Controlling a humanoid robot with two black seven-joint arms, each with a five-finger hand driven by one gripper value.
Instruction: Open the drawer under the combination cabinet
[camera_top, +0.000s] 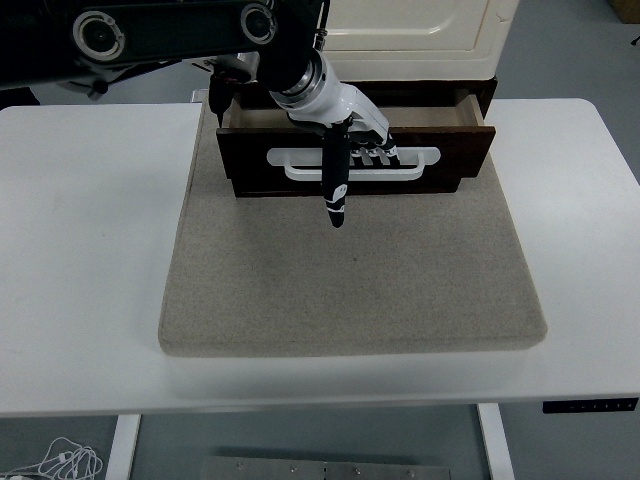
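Dark brown wood is what you see at the top centre of the head view: the dark brown wooden drawer (355, 160) stands pulled out from under the cream combination cabinet (415, 30), its light inner floor exposed behind the front panel. The drawer front carries a long white bar handle (420, 163) running across it. Your left hand (350, 135), white at the palm with black fingers (380, 155), reaches in from the upper left and hooks over that handle: four fingers are curled behind the bar, gripping it, while the thumb points straight down past the drawer front and over the mat. The cabinet and drawer sit at the far edge of a square grey felt mat (350, 270), which lies flat on the white desk (90, 250). The drawer's front edge overhangs the mat's far part. The black left arm crosses the picture's upper left corner. You have no right arm showing anywhere in this view.
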